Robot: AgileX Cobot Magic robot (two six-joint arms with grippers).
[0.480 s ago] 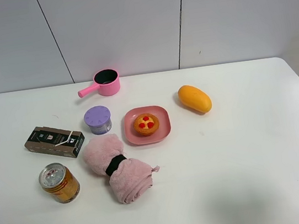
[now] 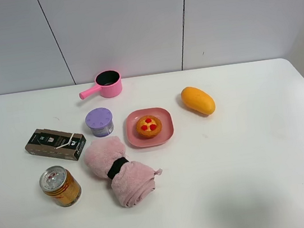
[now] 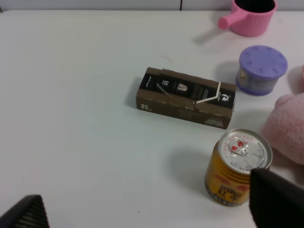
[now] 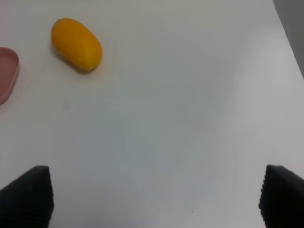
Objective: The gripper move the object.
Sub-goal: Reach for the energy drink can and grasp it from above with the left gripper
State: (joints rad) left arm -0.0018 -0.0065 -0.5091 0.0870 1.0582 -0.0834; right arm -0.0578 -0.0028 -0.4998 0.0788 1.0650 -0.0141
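Nothing of the task is done yet, as far as the views show. The can (image 2: 60, 186) stands upright on the tabletop (image 2: 249, 162), at about 8 o'clock of its surface in the high view, with its silver pull-tab top facing up. The brown box (image 2: 55, 144) lies just beside it at 12 o'clock, and the rolled pink towel (image 2: 120, 172) lies near it at 3 o'clock. The lilac tub (image 2: 100, 122) sits further off at 1 o'clock. No gripper holds the can, so the approach, the grasp, the lift and the placing are all left.

Neither arm shows in the high view, so both seem to be held back off the working area. The left gripper (image 3: 152, 211) looks down on the can's corner of the tabletop with its fingers (image 3: 278, 202) spread wide and nothing between them. In its wrist view one fingertip overlaps the edge of the can, but I judge it to be above and short of it, not touching. The can is off to one side of the jaws, not centred between them, so the arm has to shift across and come down before closing.

The right gripper (image 4: 154, 197) is likewise spread apart and empty, over bare tabletop near the mango (image 2: 197, 100), well apart from the can.
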